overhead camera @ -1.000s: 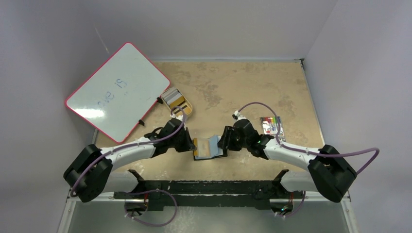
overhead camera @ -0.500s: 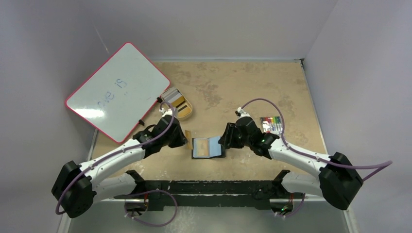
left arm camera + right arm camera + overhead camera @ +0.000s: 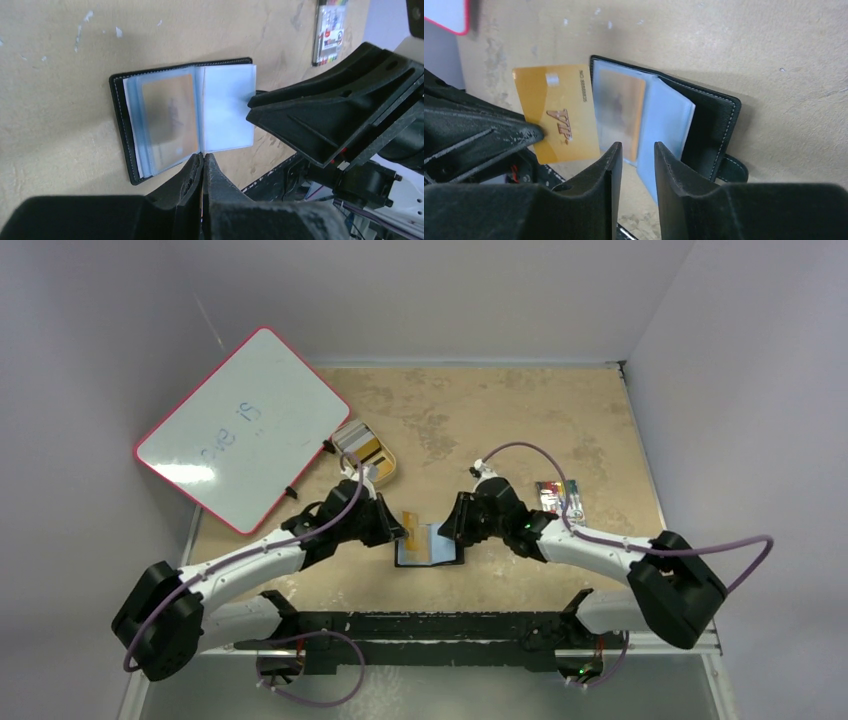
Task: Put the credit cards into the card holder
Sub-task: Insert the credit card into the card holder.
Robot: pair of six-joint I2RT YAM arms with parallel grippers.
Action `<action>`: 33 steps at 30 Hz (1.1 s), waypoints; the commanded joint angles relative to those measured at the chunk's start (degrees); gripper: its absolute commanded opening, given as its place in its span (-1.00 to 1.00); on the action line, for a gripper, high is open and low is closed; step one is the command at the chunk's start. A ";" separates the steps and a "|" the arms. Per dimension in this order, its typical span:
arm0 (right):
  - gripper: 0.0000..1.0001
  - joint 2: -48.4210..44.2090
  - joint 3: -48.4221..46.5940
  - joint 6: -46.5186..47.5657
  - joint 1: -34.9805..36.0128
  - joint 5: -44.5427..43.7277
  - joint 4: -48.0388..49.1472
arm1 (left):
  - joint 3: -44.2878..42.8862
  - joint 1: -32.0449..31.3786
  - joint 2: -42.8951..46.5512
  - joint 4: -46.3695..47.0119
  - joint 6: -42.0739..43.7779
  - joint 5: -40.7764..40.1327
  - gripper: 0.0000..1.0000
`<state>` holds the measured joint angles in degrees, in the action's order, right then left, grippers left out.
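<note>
Left fingers [image 3: 499,137] pinch the card [image 3: 558,117] beside the open holder [image 3: 716,117]. Right fingers [image 3: 674,175], parted, straddle its blue page [image 3: 669,120].

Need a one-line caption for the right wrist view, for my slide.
Left gripper holds a gold VIP card beside the open card holder, with one sleeved card inside.

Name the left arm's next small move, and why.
Probably slide the gold card, pinched in the left gripper, toward the empty blue sleeve of the card holder: the card hangs beside the holder's edge, the neighbouring sleeve is already filled, and the right gripper stands open there.
</note>
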<state>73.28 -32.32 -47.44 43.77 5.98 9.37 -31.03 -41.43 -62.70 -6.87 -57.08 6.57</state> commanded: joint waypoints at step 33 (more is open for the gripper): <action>-0.50 8.24 4.28 1.01 0.09 -2.36 2.53 | 1.95 -0.13 -17.43 12.39 3.79 8.56 -1.00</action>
<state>80.40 -28.95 -47.09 43.75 5.50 12.91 -27.27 -41.39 -79.61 7.62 -56.29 16.93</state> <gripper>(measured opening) 0.249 0.006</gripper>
